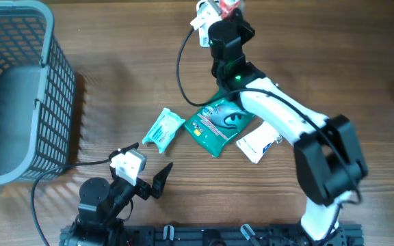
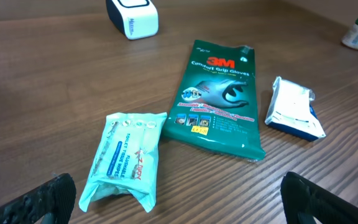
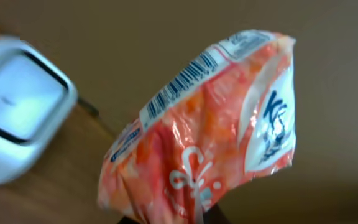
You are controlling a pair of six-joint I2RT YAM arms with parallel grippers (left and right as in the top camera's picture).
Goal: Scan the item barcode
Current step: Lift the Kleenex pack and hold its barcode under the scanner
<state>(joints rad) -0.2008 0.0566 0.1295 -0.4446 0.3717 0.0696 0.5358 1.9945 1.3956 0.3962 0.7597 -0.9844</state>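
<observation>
Overhead: right arm stretched to the far edge of the tabletop (image 1: 115,102), orange packet (image 1: 230,7) up beside the white scanner (image 1: 202,17).
Right arm runs diagonally from its base at the near right, passing above the green glove pack (image 1: 217,123), wrist at the far edge. Right gripper (image 1: 226,15) is pinched on the orange packet's lower end and holds it off the tabletop. Right wrist view: packet tilted, barcode (image 3: 179,84) along its upper-left edge facing the camera, scanner to its left. Left arm sits folded low by its base; left gripper (image 1: 154,154) is spread wide and empty, facing the teal tissue pack (image 2: 126,158), glove pack and white-blue packet (image 2: 294,109).
</observation>
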